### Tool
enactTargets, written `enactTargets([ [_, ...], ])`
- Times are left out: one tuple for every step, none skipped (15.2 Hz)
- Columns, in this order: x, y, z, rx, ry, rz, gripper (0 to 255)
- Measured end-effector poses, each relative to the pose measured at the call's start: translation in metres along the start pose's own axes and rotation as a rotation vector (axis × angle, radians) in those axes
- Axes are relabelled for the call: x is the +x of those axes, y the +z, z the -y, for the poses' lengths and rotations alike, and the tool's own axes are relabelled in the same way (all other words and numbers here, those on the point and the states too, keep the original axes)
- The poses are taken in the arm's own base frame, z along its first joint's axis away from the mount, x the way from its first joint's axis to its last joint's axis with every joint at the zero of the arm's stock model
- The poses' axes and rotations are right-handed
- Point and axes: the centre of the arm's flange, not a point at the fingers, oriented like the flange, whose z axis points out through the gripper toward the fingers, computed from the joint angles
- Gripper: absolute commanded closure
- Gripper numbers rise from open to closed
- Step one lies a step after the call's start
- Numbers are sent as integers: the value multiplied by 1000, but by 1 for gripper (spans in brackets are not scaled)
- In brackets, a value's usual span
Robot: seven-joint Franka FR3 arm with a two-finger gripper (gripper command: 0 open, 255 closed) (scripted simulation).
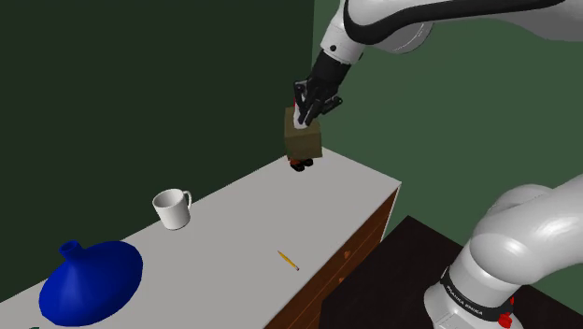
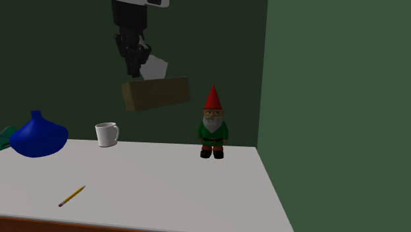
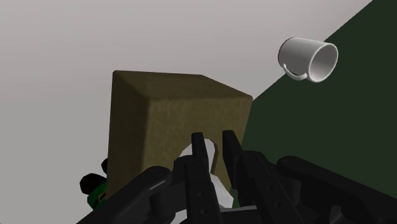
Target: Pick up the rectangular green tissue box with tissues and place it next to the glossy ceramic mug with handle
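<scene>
A black claw [image 2: 136, 59] was clenched on the white tissue [image 2: 155, 66] sticking out of the top of an olive-brown tissue box [image 2: 156, 93]. The box hung tilted in the air above the white table [image 2: 164, 178], touching nothing else.

In the second exterior view, a white mug [image 2: 106, 134] stood upright on the table to the left of the box and lower down, near the far edge. Its handle was turned to the right, and it was well apart from the box. The wrist view showed a plain white inside through its open mouth. Farther left sat a round blue vase [image 2: 38, 135] with a narrow neck.

A garden gnome [image 2: 213, 125] with a red hat stood on the table just right of the box and below it, near the far edge. In the shoulder view the box hid most of the gnome, with only its feet showing beneath. A yellow pencil [image 2: 71, 196] lay on the near part of the table, apart from everything. A dark green wall [image 2: 329, 66] rose behind the table.
</scene>
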Motion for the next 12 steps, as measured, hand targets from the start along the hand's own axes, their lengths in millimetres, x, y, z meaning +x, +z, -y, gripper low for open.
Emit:
enactTargets([
  [1,5,11,0,0,0,255],
  [2,12,24,0,0,0,255],
  [1,18,38,0,-1,0,255],
  [0,22,49,0,0,1,255],
  [2,26,62,0,-1,0,255],
  [0,29,73,0,0,0,255],
  [0,35,86,0,-1,0,255],
  [0,40,99,0,-1,0,255],
  [-1,45,113,0,-1,0,255],
  [-2,49,124,0,-1,0,255],
  [-2,53,138,1,-2,1,255],
  [-1,59,150,0,-1,1,255],
])
